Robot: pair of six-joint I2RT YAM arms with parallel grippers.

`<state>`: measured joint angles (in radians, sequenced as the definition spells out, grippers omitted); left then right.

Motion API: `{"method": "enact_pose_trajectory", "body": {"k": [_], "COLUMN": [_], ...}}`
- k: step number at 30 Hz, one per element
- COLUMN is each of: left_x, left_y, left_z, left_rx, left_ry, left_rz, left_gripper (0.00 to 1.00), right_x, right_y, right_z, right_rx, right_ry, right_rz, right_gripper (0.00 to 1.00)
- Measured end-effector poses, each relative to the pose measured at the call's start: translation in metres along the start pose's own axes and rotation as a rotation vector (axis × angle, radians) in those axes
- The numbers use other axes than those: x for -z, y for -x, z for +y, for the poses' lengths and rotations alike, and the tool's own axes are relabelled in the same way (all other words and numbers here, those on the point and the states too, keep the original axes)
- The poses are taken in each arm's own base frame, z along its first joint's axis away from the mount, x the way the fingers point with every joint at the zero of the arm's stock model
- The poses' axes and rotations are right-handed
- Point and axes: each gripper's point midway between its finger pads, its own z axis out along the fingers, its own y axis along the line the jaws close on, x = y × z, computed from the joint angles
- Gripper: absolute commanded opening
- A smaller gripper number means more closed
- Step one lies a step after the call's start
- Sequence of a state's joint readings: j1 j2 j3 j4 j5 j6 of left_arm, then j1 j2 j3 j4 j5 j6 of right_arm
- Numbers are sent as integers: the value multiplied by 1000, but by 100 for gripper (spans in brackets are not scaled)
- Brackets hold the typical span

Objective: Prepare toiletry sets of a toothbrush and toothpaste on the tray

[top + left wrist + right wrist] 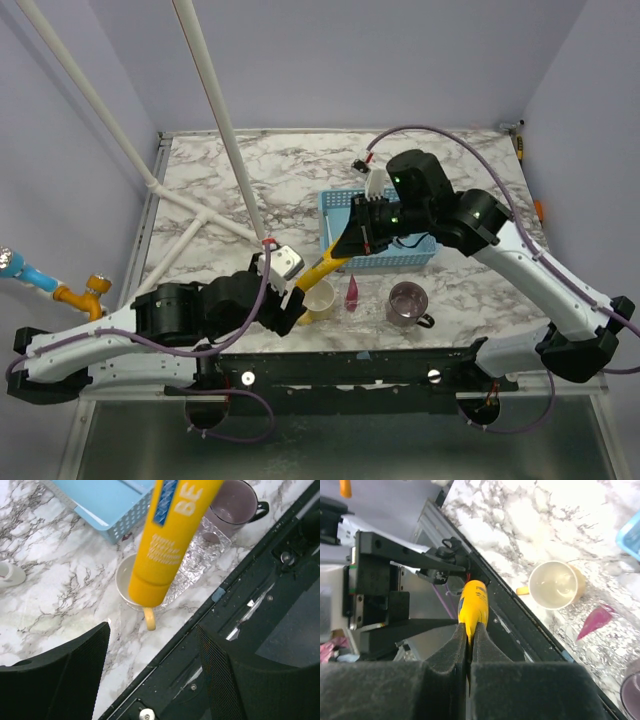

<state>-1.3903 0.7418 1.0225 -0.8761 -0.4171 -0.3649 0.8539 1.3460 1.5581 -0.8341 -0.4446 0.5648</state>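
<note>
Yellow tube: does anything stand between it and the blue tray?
Nothing visible does. The yellow tube hangs from the shut fingers of the right gripper, beside the near wall of the blue tray; the open left gripper is at its cap end, away from the tray.

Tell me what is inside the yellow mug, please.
The yellow mug looks empty in the right wrist view: only its pale bottom shows. In the left wrist view the yellow tube covers part of its opening.

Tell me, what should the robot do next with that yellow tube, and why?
Probably carry the yellow tube over the blue tray: the right end effector is shut on its flat end, the left end effector stands open, and the tube hangs above the yellow mug.
</note>
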Motion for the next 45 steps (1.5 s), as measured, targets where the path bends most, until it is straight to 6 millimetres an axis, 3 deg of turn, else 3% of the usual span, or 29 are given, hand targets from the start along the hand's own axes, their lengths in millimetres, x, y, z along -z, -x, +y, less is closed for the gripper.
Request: {"method": "enact_pose_trajectory", "body": {"k": [5,9,14,18,26,32,45], "left_x": [-4,-3,-1,0,1,1,-2], "left_y": [8,13,16,16,-6,-13,-19], "left_z": [24,41,64,82,111,119,119], "left_rx": [70,113,171,226,318,347,353], "left_ry": [72,118,198,258,358,382,377], "left_rz": [-14,-36,-49,-58,-49,-68,-68], "left_gripper": [70,70,70,70,70,70,70], "right_x": [34,59,70,74,67,54,33], "right_y": [20,30,19,11,-13,-41,-46], "right_z": [-6,-26,-65,-85,-110,-129,-133], "right_rx": [41,49,31,24,16,20,49], "right_ry": [-157,-328,-538,-644,-721,-765,-750], "right_rz": [-83,-143,-111,-72,24,122,116], "right_gripper": [0,0,0,0,0,0,0]}}
